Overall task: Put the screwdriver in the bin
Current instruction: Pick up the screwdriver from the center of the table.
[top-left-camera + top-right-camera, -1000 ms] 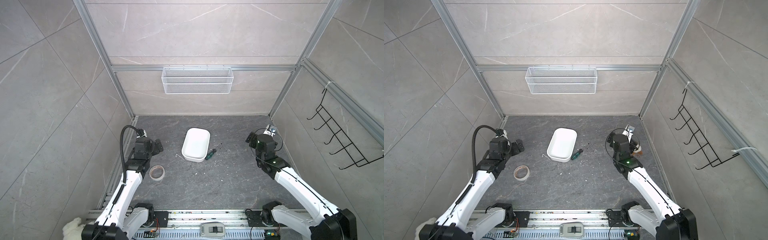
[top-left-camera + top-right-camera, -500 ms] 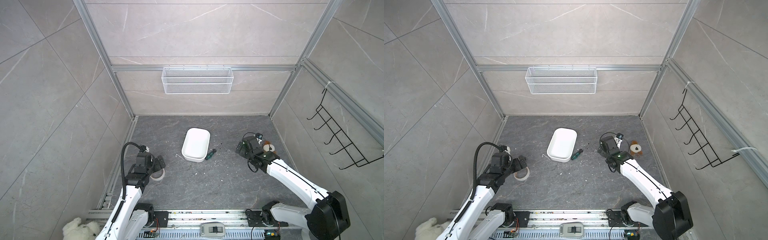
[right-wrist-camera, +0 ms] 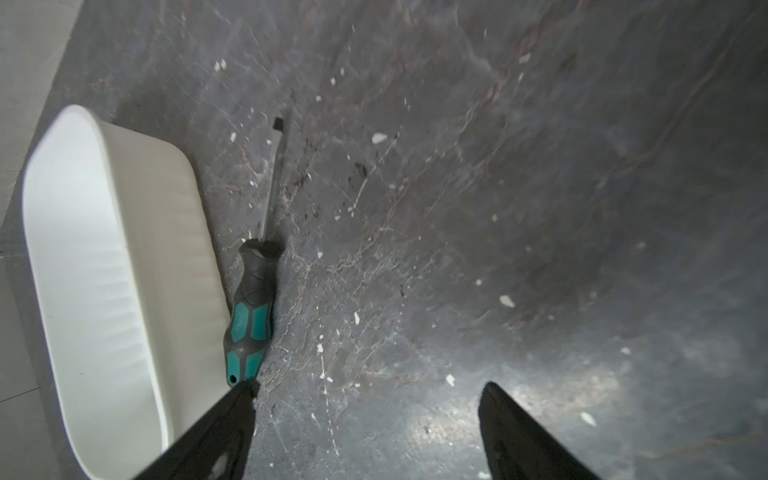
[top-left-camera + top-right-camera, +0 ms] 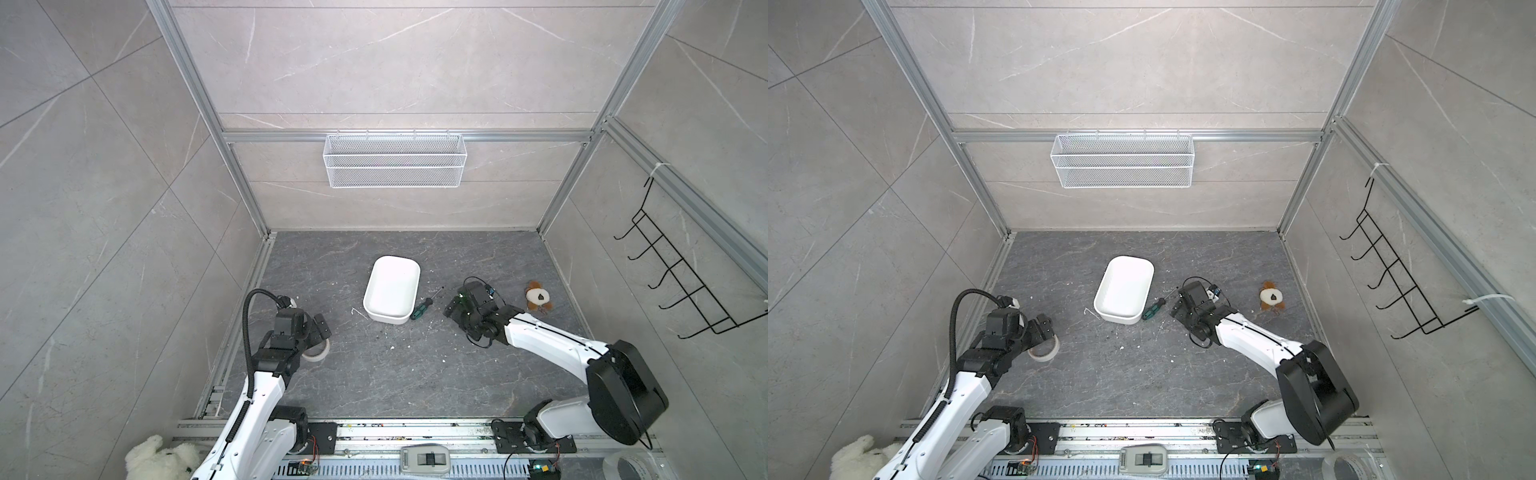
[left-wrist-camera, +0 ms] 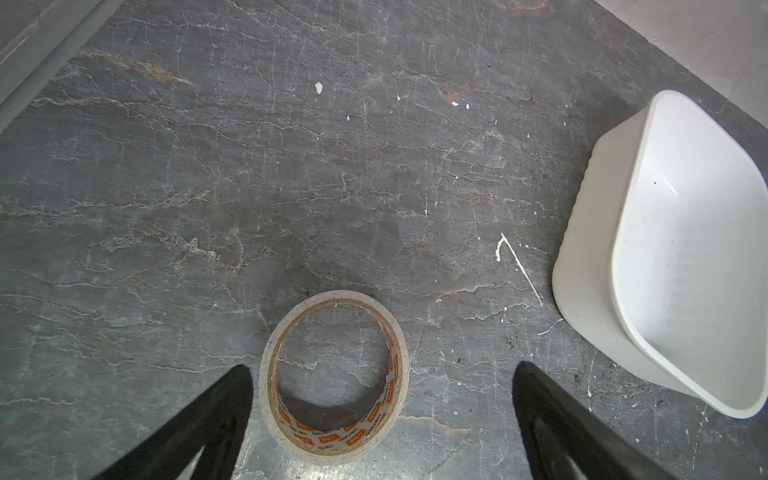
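The screwdriver [image 4: 420,309] [image 4: 1152,308], with a green and black handle, lies on the dark floor against the right side wall of the white bin [image 4: 392,291] [image 4: 1124,289]. The bin is empty. My right gripper [image 4: 451,311] [image 4: 1177,309] is low, just right of the screwdriver, and open with nothing between its fingers. In the right wrist view one fingertip sits at the butt of the screwdriver [image 3: 249,316] handle, beside the bin [image 3: 91,270]; the right gripper [image 3: 368,386] spans bare floor. My left gripper [image 4: 313,332] [image 5: 382,368] is open over a tape roll.
A roll of tape [image 4: 316,353] [image 5: 336,374] lies under the left gripper, left of the bin [image 5: 681,257]. A small brown plush toy [image 4: 538,296] lies by the right wall. A wire mesh basket [image 4: 395,160] hangs on the back wall; a black hook rack [image 4: 673,282] is on the right wall.
My right arm swung from the back right corner leftward and down to the screwdriver, leaving the brown toy on the floor. My left arm drew back toward the front over the tape roll.
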{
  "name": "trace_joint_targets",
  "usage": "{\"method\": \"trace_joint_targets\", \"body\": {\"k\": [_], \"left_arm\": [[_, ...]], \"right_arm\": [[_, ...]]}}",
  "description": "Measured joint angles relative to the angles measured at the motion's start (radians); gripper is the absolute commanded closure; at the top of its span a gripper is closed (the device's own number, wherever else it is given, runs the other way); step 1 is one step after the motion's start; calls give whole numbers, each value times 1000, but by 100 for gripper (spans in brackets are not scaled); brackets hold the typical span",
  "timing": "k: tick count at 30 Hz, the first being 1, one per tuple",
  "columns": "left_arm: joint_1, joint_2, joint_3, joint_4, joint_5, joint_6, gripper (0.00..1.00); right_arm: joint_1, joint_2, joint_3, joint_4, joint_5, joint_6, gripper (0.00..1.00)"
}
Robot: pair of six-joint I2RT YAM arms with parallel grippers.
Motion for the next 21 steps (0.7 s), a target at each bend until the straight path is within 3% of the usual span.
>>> {"method": "trace_joint_targets", "body": {"k": [3, 11, 21], "left_arm": [[0, -6, 0, 1, 0, 0, 0], [0, -14, -2, 1, 0, -1, 0], [0, -19, -8, 1, -3, -13, 0]], "right_arm": [[6, 46, 36, -9, -57, 75, 28], [15, 146, 116, 19, -186, 217, 35], [11, 329, 277, 43, -257, 293, 40]]}}
